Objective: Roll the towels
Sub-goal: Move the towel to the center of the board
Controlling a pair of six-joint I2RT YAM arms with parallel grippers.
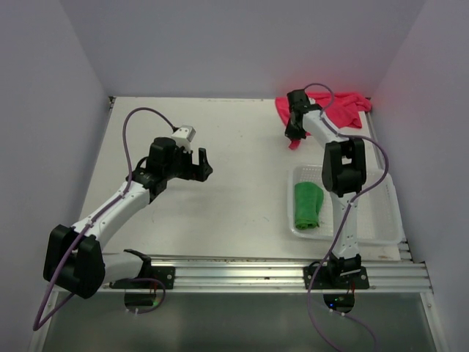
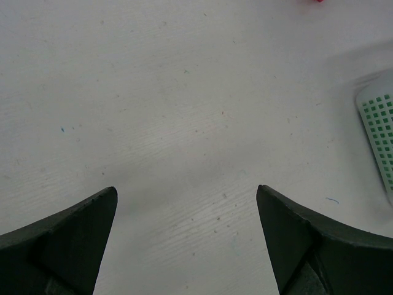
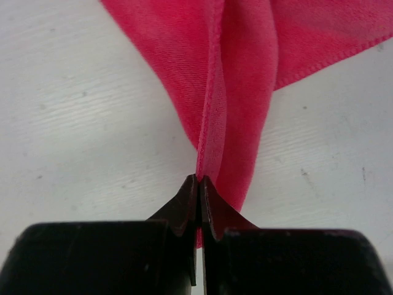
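The pink-red towel (image 1: 344, 106) lies crumpled at the table's back right. My right gripper (image 1: 294, 136) is at its near-left corner. In the right wrist view that gripper (image 3: 199, 179) is shut on a folded edge of the pink-red towel (image 3: 245, 74), which fans out beyond the tips. The green towel (image 1: 308, 205) lies rolled in the left part of the clear mesh basket (image 1: 388, 214). My left gripper (image 1: 201, 165) hovers over the bare table centre-left, and in its wrist view the gripper (image 2: 186, 188) stands open with nothing between its fingers.
The basket sits at the right, near the front rail, and its corner (image 2: 377, 132) shows at the right edge of the left wrist view. White walls close in the table on the left, back and right. Cables loop above both arms.
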